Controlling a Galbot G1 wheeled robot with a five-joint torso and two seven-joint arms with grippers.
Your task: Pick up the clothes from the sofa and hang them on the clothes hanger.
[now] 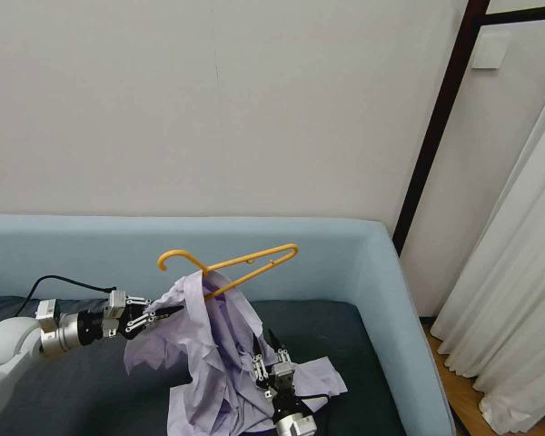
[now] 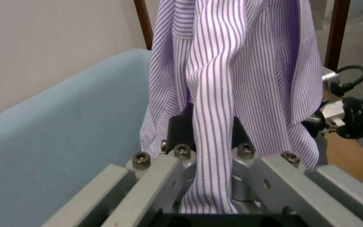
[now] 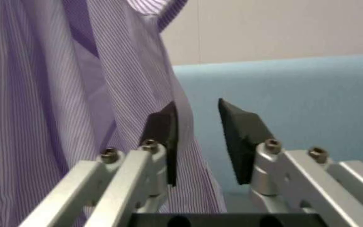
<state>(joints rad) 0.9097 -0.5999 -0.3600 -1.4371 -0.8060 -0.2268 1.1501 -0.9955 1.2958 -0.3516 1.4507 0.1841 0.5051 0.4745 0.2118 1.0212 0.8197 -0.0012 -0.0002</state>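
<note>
Right tool [image 3: 197, 109] spread; left tool [image 1: 176, 312] pinches shirt [image 1: 204, 363]; hanger [image 1: 254, 255] hook leftward

Free sofa seat [image 1: 338, 320] right of shirt [image 1: 204, 341]

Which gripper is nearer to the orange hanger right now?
Left. The left gripper clamps the striped shirt just below the hanger, near its hook; the right gripper sits lower, open, beside the shirt's hanging folds.

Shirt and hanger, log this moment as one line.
left gripper: shut on shirt | right gripper: open beside shirt | hanger: partly in shirt, hook free | shirt hem: on sofa
</note>
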